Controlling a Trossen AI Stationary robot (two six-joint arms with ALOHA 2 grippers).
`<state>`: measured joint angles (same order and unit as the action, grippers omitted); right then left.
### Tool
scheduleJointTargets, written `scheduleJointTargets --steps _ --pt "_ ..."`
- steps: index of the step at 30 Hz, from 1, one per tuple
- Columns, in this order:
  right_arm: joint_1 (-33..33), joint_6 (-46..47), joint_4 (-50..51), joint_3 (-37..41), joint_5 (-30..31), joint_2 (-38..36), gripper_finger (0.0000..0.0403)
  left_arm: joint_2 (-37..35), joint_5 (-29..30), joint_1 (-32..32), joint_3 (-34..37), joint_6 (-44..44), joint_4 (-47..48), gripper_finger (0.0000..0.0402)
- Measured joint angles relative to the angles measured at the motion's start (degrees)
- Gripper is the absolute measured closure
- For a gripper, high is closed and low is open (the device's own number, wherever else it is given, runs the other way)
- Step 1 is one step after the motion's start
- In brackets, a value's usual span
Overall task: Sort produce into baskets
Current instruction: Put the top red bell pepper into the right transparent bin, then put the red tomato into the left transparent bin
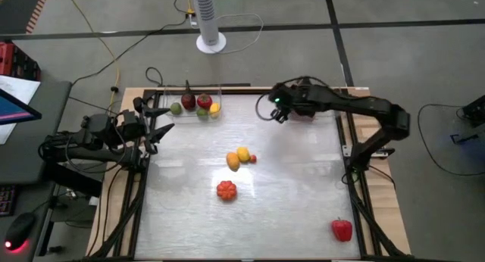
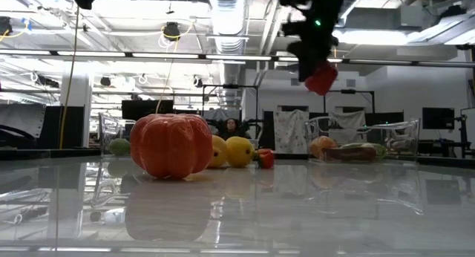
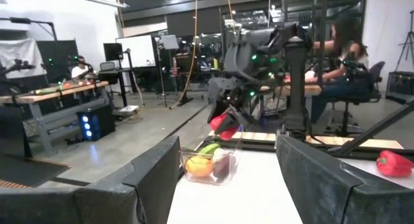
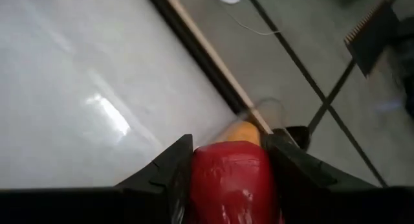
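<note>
From above, the right gripper (image 1: pixel 282 109) is up over the far side of the table (image 1: pixel 303 209), holding a red pepper (image 1: pixel 305 112) that mostly hides under the arm. The right basket is hard to see here. The left basket (image 1: pixel 194 103) sits at the far left with some produce in it. In the middle of the table lie a lemon (image 1: pixel 238 157), an orange mango-like fruit, a tiny red piece (image 1: pixel 253 159) and an orange tomato (image 1: pixel 226 190). Another red pepper (image 1: pixel 342 229) lies at the near right corner. The left gripper (image 1: pixel 155 120) waits at the left edge, just near the left basket.

From table height, the held pepper (image 2: pixel 321 77) hangs high in the air. The right basket (image 2: pixel 364 142) stands below it and a little to the right, with some produce inside.

In the left wrist view, the left gripper (image 3: pixel 226 179) has its fingers wide apart and holds nothing. Far off, the right arm carries the pepper (image 3: pixel 223 123) above the basket (image 3: pixel 210 164).

In the right wrist view, the two fingers (image 4: pixel 169 167) are clamped tight on the red pepper (image 4: pixel 233 182). A clear basket rim (image 4: pixel 259 114) and something orange (image 4: pixel 240 132) show just past it.

To do this well, I think the arm should slide over until the pepper is right above the basket, come down low, then let go softly so it does not bounce out.
</note>
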<state>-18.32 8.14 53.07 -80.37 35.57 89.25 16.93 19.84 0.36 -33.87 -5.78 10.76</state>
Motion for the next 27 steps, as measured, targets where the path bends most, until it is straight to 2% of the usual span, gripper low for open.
scheduleJointTargets --steps 5,10,18,27 --pt "-6.71 -0.16 -7.1 9.79 -0.13 -5.42 0.0194 0.0 0.06 -0.01 0.0 -0.02 0.0 0.0157" --pt "-12.32 -1.07 -12.57 15.47 -2.03 -7.69 0.0189 0.0 0.41 -0.02 0.0 -0.25 -0.16 0.0157" --pt "-15.63 -1.1 -13.4 15.84 -4.26 -7.34 0.0177 0.0 0.5 -0.02 0.0 -0.7 -0.2 0.0157" --pt "-15.52 -2.51 -12.93 15.67 -6.29 -7.44 0.0098 0.0 0.52 -0.01 0.0 -0.7 -0.22 0.0157"
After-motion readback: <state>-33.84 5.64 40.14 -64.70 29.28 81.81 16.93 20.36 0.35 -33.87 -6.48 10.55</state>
